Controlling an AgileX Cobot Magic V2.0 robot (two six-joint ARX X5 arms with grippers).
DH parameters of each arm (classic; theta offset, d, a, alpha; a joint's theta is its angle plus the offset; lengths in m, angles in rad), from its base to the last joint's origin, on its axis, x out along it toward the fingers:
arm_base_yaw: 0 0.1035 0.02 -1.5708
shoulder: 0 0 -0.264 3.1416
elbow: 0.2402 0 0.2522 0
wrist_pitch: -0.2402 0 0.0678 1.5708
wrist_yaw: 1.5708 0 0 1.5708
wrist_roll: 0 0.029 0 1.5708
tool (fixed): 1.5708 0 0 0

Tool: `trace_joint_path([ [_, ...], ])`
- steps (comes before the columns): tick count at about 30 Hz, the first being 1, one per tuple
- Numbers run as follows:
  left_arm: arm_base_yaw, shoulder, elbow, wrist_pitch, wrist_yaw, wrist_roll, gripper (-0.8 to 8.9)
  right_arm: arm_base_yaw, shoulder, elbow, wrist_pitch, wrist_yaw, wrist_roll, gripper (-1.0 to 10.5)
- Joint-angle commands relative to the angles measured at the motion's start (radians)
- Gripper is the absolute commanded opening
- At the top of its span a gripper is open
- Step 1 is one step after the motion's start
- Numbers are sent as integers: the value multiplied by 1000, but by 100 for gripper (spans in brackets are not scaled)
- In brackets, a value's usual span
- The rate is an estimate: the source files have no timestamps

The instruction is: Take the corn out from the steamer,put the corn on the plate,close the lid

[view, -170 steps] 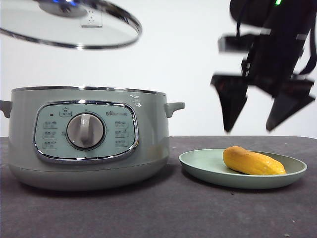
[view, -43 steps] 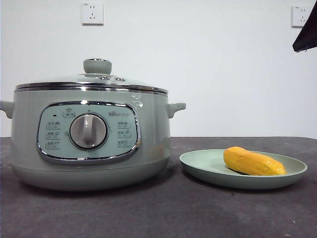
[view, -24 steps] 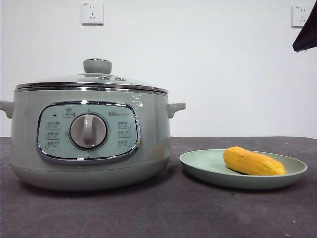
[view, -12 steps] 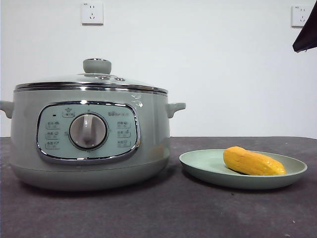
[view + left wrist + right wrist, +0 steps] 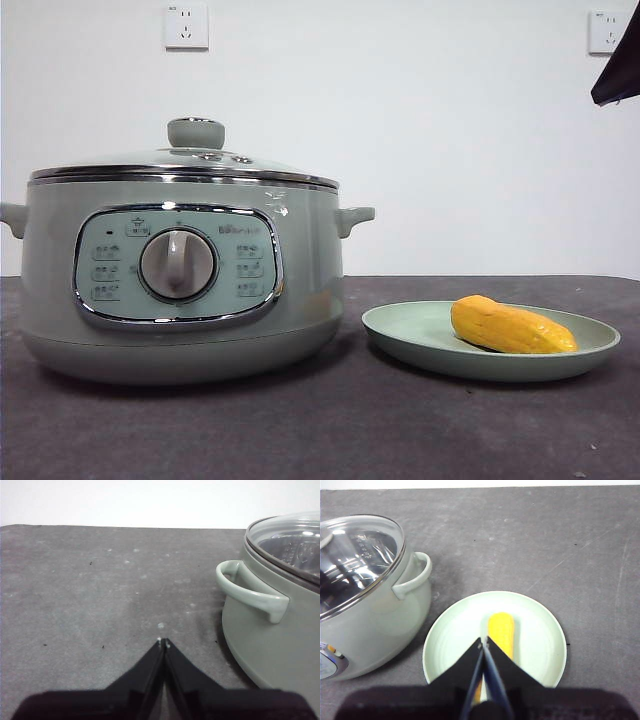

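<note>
The sage-green steamer (image 5: 180, 280) stands at the left of the table with the glass lid (image 5: 190, 160) resting on it, knob up. It also shows in the left wrist view (image 5: 280, 630) and the right wrist view (image 5: 365, 595). The yellow-orange corn (image 5: 510, 327) lies on the pale green plate (image 5: 400, 330) to the steamer's right. In the right wrist view the corn (image 5: 501, 630) points up and down the picture. My left gripper (image 5: 163, 642) is shut and empty, beside the steamer's side handle. My right gripper (image 5: 483, 641) is shut and empty, high above the plate.
The dark grey table (image 5: 330, 430) stretches in front of the steamer and plate. A black arm tip (image 5: 617, 75) shows at the top right corner. Two wall sockets (image 5: 187, 27) are on the white wall behind.
The lid, held above the steamer 6.9 s ago, now rests on it, and the arm over the plate has gone up. Nothing has moved in the last 1.8 s.
</note>
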Motion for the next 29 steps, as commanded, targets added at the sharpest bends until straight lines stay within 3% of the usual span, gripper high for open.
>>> trace_joint_path([
  [1, 5, -3, -14, 1, 8, -7, -3, 0, -2, -6, 5, 6, 1, 2],
  [8, 5, -3, -14, 1, 8, -7, -3, -3, -34, -10, -53, 29, -92, 2],
  [12, 5, -3, -14, 1, 8, -7, -3, -69, -90, -46, -16, 13, -185, 2],
  [20, 5, -3, -14, 1, 8, -7, -3, -330, -300, -224, 159, -239, -220, 2],
  [24, 5, -3, -14, 1, 8, -7, -3, -416, -410, -335, 240, -294, -220, 2],
  [29, 5, -3, -14, 1, 8, -7, -3, -476, -526, -447, 265, -292, -217, 2],
])
